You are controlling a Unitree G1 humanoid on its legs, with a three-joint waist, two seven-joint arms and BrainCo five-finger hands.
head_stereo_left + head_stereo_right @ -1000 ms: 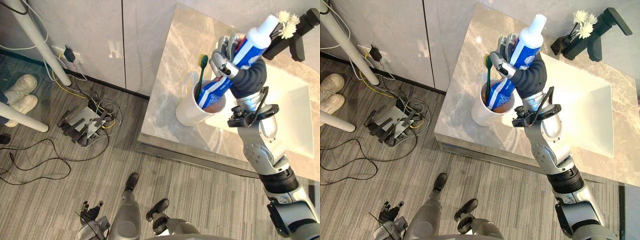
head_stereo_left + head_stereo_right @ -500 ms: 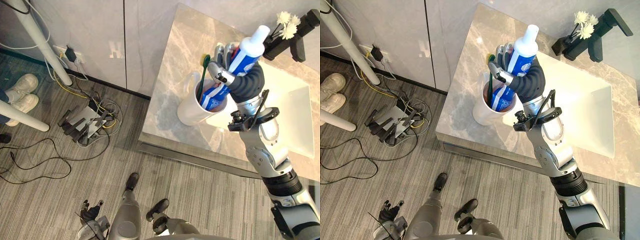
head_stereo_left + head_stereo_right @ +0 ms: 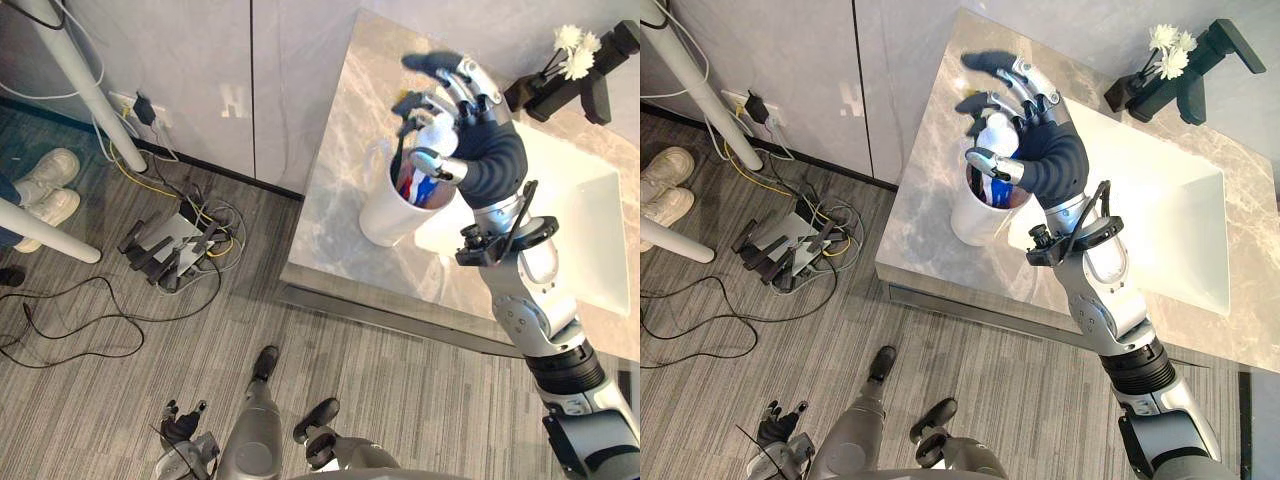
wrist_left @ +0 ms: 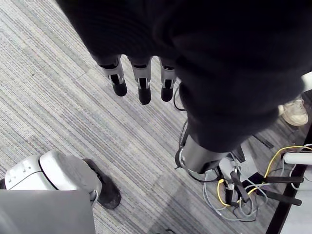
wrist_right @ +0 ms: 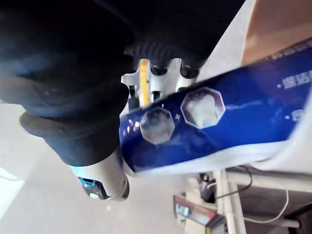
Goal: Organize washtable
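A white cup (image 3: 385,215) stands near the left edge of the marble countertop (image 3: 345,120). A blue-and-white toothpaste tube stands inside it, white cap (image 3: 437,131) upward, beside a green toothbrush handle (image 3: 399,165). My right hand (image 3: 1045,150) hovers just over the cup with fingers opening but still partly bent, holding nothing. In the right wrist view the blue tube (image 5: 219,117) lies close past the hand. My left hand (image 4: 141,78) hangs low over the floor, fingers straight and open.
A white sink basin (image 3: 590,230) lies right of the cup. A black faucet (image 3: 592,85) and white flowers (image 3: 572,48) stand at the back right. On the floor lie a power strip with cables (image 3: 165,250) and a person's white shoes (image 3: 40,190).
My right hand has let go of the toothpaste tube and is spreading its fingers. The tube has dropped deeper into the cup.
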